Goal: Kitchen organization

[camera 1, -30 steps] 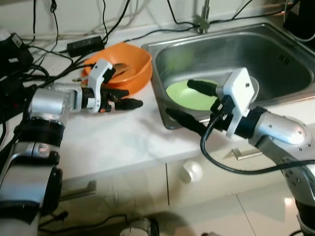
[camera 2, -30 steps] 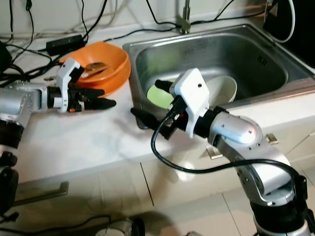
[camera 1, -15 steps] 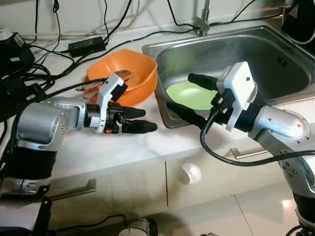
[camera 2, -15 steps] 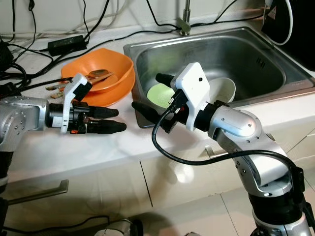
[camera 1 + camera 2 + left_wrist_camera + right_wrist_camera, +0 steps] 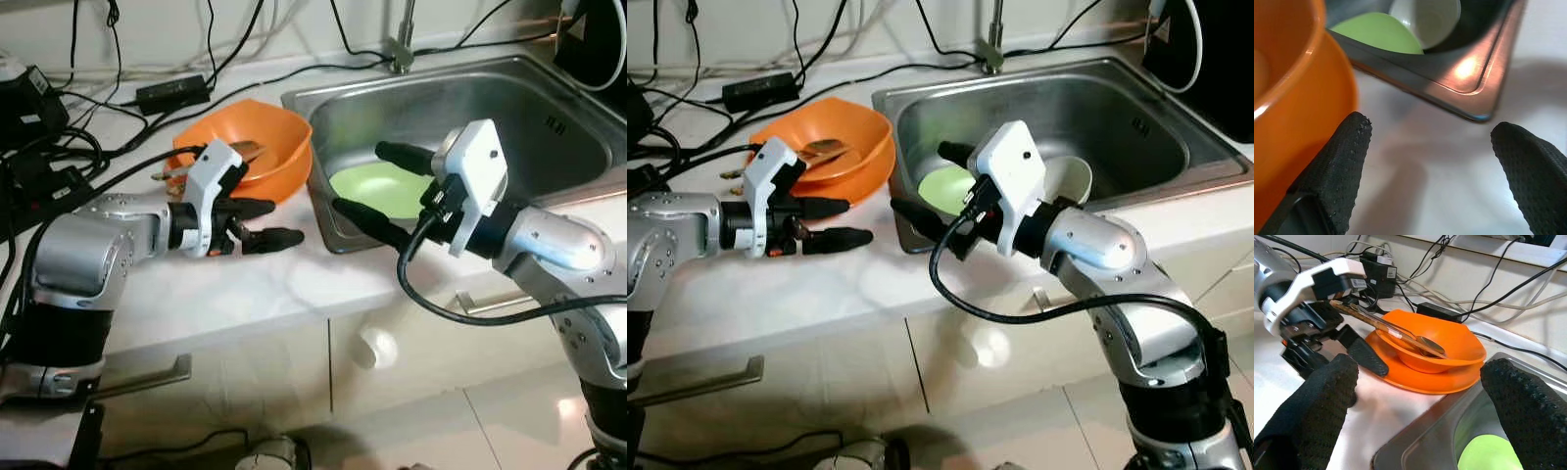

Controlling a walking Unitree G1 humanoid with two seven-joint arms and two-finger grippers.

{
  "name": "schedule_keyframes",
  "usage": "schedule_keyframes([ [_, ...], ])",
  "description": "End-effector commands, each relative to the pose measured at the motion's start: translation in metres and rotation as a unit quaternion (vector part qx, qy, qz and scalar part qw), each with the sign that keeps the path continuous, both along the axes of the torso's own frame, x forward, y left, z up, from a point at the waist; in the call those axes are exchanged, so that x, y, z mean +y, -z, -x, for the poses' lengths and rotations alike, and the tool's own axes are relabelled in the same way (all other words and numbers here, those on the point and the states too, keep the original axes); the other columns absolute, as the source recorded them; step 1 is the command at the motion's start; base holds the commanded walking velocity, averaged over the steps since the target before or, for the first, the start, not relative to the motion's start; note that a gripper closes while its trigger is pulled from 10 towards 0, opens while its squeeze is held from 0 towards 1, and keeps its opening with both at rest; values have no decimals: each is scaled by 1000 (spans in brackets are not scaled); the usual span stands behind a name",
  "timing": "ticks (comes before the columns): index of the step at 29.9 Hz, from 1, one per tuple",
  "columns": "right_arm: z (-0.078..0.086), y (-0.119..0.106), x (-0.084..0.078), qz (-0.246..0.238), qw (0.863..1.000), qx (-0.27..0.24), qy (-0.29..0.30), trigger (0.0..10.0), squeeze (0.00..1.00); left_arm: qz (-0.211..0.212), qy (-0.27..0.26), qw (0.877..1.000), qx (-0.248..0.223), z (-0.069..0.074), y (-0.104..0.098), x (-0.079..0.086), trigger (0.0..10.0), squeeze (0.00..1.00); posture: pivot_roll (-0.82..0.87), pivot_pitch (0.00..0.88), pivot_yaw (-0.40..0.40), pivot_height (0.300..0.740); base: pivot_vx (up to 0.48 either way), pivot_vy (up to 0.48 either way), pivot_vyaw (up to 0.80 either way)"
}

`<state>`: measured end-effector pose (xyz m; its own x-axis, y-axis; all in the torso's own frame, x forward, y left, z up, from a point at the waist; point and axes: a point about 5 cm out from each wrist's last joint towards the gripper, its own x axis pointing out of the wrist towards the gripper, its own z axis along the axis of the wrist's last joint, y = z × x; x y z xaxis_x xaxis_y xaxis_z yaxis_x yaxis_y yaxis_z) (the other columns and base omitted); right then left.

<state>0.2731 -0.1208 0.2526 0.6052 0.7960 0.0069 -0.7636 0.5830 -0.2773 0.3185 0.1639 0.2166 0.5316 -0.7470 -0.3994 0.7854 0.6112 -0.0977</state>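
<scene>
An orange bowl (image 5: pixel 257 145) sits on an orange plate (image 5: pixel 1420 380) on the white counter, just left of the steel sink (image 5: pixel 446 103). A long spoon (image 5: pixel 1400 334) and other utensils lie across the bowl. My left gripper (image 5: pixel 281 222) is open, hovering low over the counter beside the bowl's near side; its wrist view has the bowl wall (image 5: pixel 1293 103) close to one finger (image 5: pixel 1339 169). My right gripper (image 5: pixel 361 178) is open and empty above the sink's near-left corner. A green plate (image 5: pixel 384 189) and a white bowl (image 5: pixel 1070 178) lie in the sink.
Black cables and a power adapter (image 5: pixel 171 91) crowd the counter's back left. The faucet (image 5: pixel 402 44) stands behind the sink. White cabinet fronts with a handle (image 5: pixel 147 377) lie below the counter edge. A small white round glare (image 5: pixel 377 346) is on a cabinet front.
My left gripper reached right along the counter, past the bowl's front, then drew back slightly toward the bowl. The right gripper has stayed over the sink corner. The view shifted a little.
</scene>
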Motion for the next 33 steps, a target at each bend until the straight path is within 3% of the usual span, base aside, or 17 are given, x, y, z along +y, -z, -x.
schedule_keyframes([
  [1,2,-3,5,1,1000,-9,-13,10000,0,6,-24,1000,-19,-8,-5,3,10000,0,58,48,98,740,0,0,0],
  [10,3,-2,3,0,1000,-11,-6,10000,0,16,-41,999,-21,-19,2,1,10000,0,49,54,104,740,0,0,0],
  [24,6,-4,1,2,1000,-13,1,10000,0,9,-118,993,-17,-50,32,14,10000,0,14,60,109,740,0,0,0],
  [31,7,-5,0,3,1000,-14,1,10000,0,-8,-74,997,25,-49,49,7,10000,0,11,60,109,740,0,0,0],
  [33,7,-5,0,4,1000,-15,1,10000,0,-8,-36,998,46,-43,53,1,10000,0,8,59,110,740,0,0,0],
])
